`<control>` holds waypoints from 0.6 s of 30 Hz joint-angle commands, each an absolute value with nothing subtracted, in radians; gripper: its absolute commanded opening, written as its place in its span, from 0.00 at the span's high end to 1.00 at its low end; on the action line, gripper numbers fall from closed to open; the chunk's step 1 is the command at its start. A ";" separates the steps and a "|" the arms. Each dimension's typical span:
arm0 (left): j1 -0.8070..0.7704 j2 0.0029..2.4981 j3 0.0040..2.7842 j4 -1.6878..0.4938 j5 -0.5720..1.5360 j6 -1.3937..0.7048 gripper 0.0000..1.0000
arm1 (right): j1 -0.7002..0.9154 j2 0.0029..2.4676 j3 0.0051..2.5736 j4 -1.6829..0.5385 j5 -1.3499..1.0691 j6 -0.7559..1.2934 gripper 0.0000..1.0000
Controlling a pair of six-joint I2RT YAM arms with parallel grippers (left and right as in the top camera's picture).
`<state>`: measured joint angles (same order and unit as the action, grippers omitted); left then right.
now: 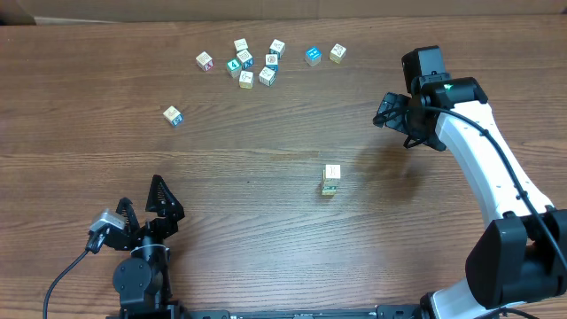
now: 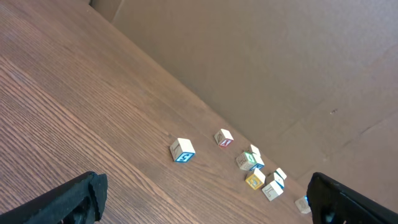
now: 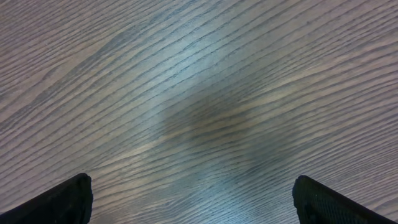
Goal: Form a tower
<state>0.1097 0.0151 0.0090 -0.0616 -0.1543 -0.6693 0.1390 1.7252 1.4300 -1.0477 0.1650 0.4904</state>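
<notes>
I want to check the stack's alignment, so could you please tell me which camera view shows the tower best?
The overhead view: the tower stands alone mid-table, fully in frame. The left wrist view shows only loose cubes, not the tower. The right wrist view shows only bare tabletop.

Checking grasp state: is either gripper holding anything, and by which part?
Nothing held. Left gripper and right gripper both open, empty; the tower stands free.

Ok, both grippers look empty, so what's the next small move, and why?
Probably swing the right gripper toward the rightmost loose cube: its jaws stand open and empty, that cube lies nearest it, and the tower looks short.
</notes>
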 commanded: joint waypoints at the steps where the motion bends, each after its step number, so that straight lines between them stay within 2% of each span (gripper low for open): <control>1: 0.104 0.004 0.005 -0.062 -0.160 -0.650 0.00 | 0.141 1.718 1.426 -1.044 0.183 0.490 0.00; 18: 0.104 0.004 0.005 -0.062 -0.160 -0.650 0.00 | 0.141 1.711 1.426 -1.044 0.182 0.490 0.00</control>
